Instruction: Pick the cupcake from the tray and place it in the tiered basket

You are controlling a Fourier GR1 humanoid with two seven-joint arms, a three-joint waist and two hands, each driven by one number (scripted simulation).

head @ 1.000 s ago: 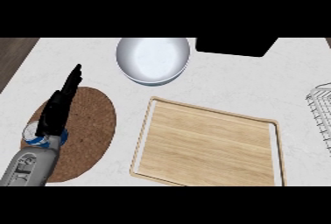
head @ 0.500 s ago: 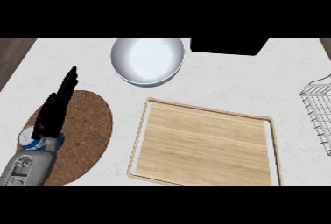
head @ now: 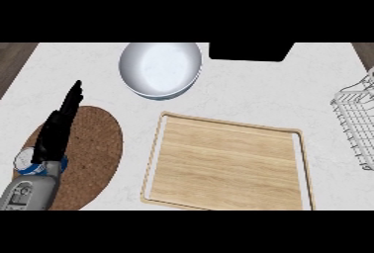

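- Head view: left hand [head: 57,129] is seen at the left over a round cork mat [head: 91,153], fingers straight and pressed together, holding nothing.
- No cupcake is visible; the wooden tray [head: 226,165] shows bare board.
- Judgement: the cupcake must be located before any reach.
- Wire tiered basket [head: 355,123] is cut by the right edge; white bowl [head: 161,66] and a black box [head: 248,51] lie far, well apart from the tray.

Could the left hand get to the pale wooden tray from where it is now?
Probably yes: the left hand is open, fingers straight, over the round brown cork mat, and only bare white counter lies between it and the pale wooden tray.
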